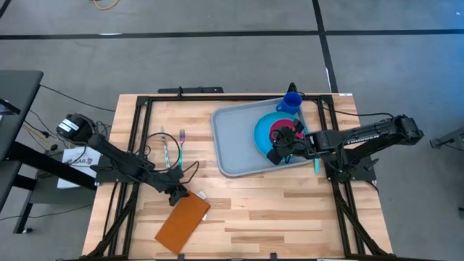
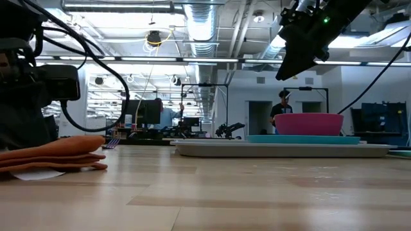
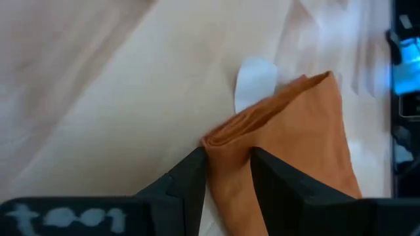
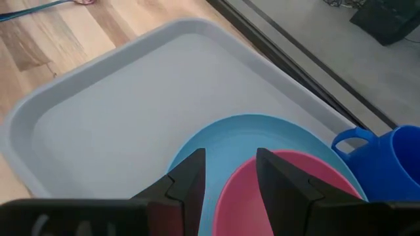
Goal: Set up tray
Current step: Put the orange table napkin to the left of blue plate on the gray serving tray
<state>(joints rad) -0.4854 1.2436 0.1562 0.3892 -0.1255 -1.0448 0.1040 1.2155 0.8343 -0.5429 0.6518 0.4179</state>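
Observation:
The pale grey-blue tray (image 1: 235,141) lies on the table's far right part, also in the right wrist view (image 4: 131,98). On it sits a round blue plate (image 4: 230,131) with a pink bowl (image 2: 308,123) in it. My right gripper (image 4: 230,177) hangs open above the bowl's rim, well clear of it in the low view (image 2: 297,58). The orange-brown napkin (image 1: 183,223) lies flat near the table's near left. My left gripper (image 1: 176,194) is at its far end, part open around it. My left gripper has the napkin's far end (image 3: 226,157) between its two part-open fingers, which come slanting down from the table's left. Several folded layers show at that end (image 3: 226,134). The rest of the napkin (image 2: 58,157) lies on the table.
A blue mug (image 1: 291,101) stands at the tray's far right corner. A fork (image 1: 181,139) and a teal-handled utensil (image 1: 165,151) lie left of the tray. A white scrap (image 3: 256,78) peeks from under the napkin. Bare wood lies at the near right.

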